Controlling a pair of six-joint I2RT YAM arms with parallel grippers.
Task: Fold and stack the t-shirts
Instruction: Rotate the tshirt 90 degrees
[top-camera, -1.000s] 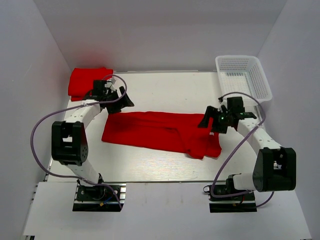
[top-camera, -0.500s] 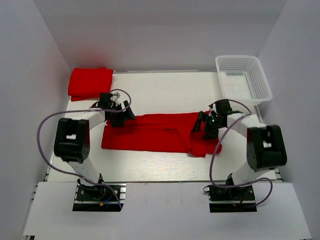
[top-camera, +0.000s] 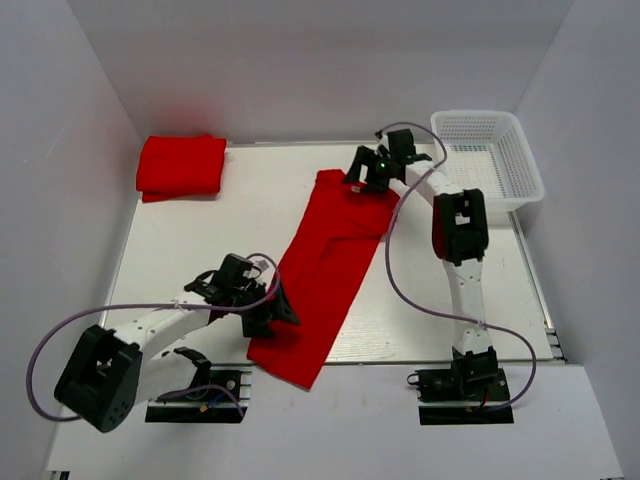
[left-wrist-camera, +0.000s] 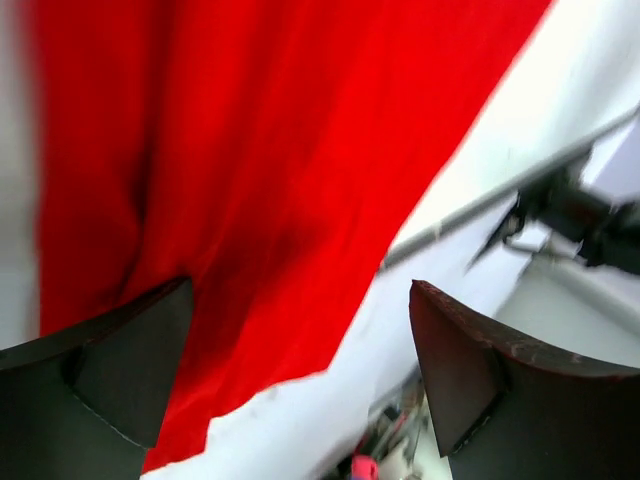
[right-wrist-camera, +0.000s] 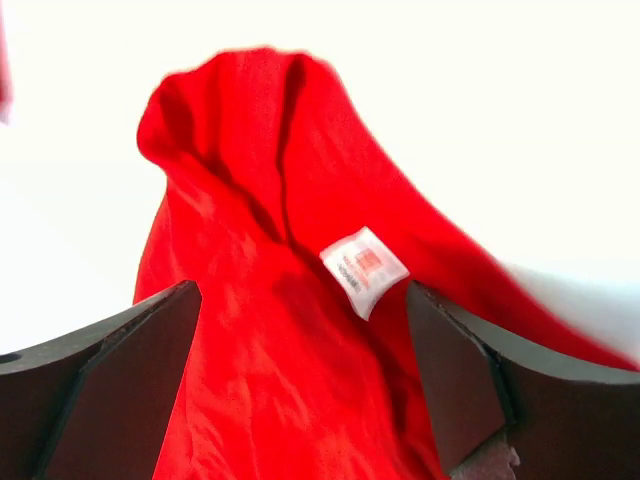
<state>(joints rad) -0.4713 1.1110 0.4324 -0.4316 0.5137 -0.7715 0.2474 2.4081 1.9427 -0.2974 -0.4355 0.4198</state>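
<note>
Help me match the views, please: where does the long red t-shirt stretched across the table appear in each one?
Top external: the red t-shirt runs diagonally across the middle, from far right to near left.
Left wrist: the red t-shirt fills the upper left and centre.
Right wrist: the red t-shirt fills the centre and bottom, its white label showing.
Shared landmark: the white table beside the cloth.

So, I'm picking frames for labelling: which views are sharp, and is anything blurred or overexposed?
Top external: sharp, evenly lit, the red t-shirt clear with soft shadows only. Left wrist: smeared, the t-shirt's edges streaked. Right wrist: the table is blown out to white and the label too soft to read.
</note>
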